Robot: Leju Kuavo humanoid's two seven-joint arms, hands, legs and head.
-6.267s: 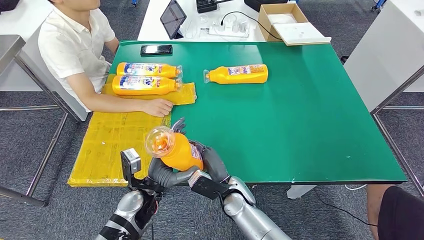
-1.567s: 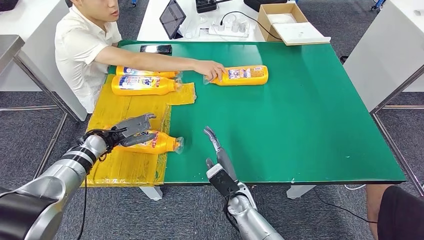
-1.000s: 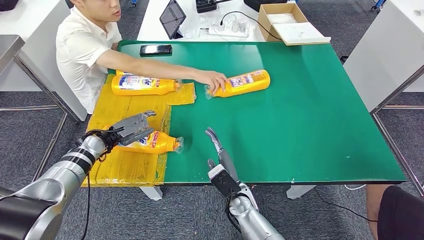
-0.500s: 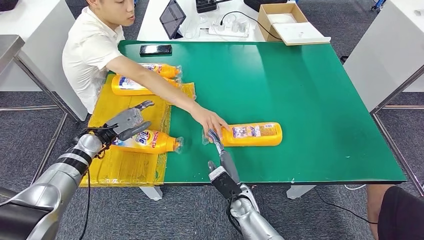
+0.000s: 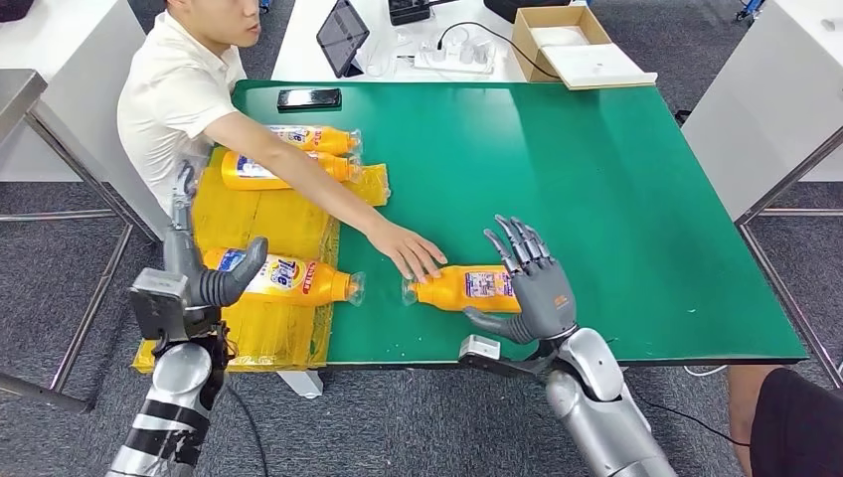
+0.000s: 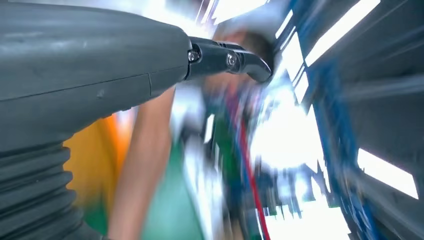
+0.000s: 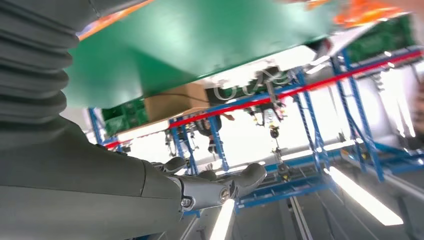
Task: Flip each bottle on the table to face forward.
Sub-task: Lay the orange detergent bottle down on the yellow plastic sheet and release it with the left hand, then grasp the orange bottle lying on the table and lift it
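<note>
Green table (image 5: pixel 616 199) top carries an orange bottle (image 5: pixel 467 288) lying on its side near its front edge, a person's hand (image 5: pixel 408 250) resting on the cap end; the right hand (image 5: pixel 532 283), fingers spread and holding nothing, stands just against the bottle's base end, though actual contact is hard to judge. Off the table's left side, the left hand (image 5: pixel 204 273) is raised with fingers apart beside a second bottle (image 5: pixel 288 278) on the yellow sheet (image 5: pixel 258 214), gripping nothing. Two more bottles (image 5: pixel 308 154) lie further back on that sheet, and the table's right half is bare green
</note>
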